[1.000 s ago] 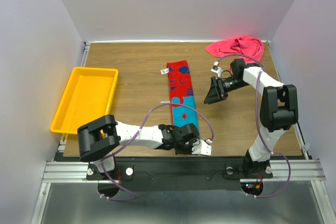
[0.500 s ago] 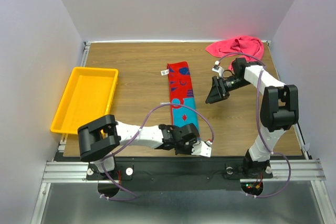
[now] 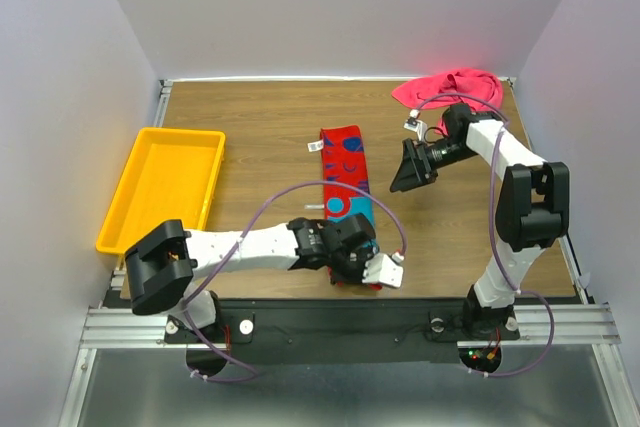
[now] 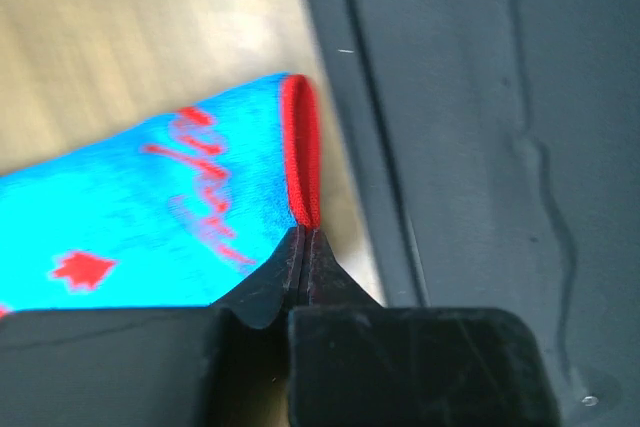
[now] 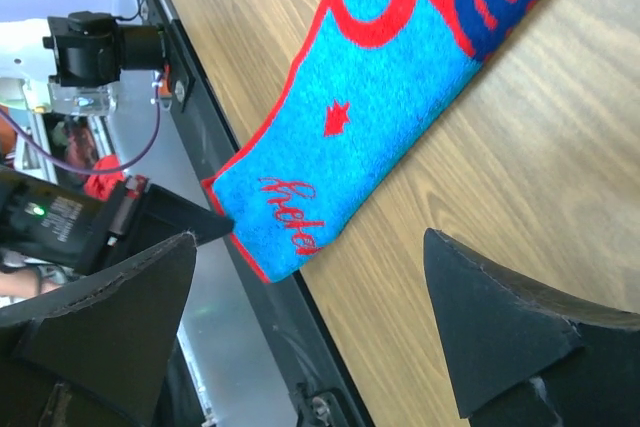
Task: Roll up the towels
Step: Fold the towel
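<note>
The patterned towel [image 3: 345, 172] lies as a long strip down the middle of the table, red and navy at the far end, teal at the near end. In the left wrist view my left gripper [image 4: 305, 235] is shut on the red hem of the towel [image 4: 150, 207] at its near end, which reaches the table's front edge. My right gripper [image 3: 405, 175] hovers to the right of the strip, open and holding nothing. The right wrist view looks down at the towel's teal end [image 5: 400, 77]. The plain pink-red towel [image 3: 455, 87] lies crumpled in the far right corner.
A yellow tray [image 3: 130, 212] stands at the left edge of the table. The black mounting rail [image 5: 250, 337] runs along the near edge just beyond the towel's end. White walls enclose the table on three sides.
My left gripper shut on the towel's near hem and lifted it off the table. The right gripper opened wider and shifted slightly toward the far side.
</note>
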Tool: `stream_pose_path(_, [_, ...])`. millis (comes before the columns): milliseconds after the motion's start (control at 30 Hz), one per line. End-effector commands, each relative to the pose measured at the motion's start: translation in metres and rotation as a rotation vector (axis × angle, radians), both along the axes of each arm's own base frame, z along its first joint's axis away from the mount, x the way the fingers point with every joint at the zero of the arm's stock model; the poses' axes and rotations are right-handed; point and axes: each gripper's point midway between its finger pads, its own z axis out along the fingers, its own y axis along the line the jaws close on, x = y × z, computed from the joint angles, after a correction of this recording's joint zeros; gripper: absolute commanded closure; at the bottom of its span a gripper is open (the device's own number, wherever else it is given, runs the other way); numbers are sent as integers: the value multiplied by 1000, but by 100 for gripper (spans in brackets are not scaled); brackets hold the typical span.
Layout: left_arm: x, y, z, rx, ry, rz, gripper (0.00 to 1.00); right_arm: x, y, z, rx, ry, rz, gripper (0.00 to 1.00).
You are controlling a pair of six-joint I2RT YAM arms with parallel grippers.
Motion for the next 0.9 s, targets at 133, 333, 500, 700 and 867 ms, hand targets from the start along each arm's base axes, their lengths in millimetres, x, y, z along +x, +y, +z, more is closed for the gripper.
stream_pose_path(133, [77, -8, 39, -69, -83, 81, 100, 16, -1, 21, 17, -70, -11, 0])
stream_pose_path(333, [139, -9, 47, -89, -147, 166, 100, 21, -3, 22, 9, -78, -20, 0])
stream_pose_path(500, [170, -6, 38, -90, -169, 213, 100, 23, -6, 20, 2, -76, -25, 0])
stream_pose_path(700, [194, -3, 29, -88, -188, 248, 100, 18, -7, 12, 5, -55, -21, 0])
stream_pose_path(867, [208, -2, 25, -91, -225, 269, 100, 18, -7, 11, 7, -49, -23, 0])
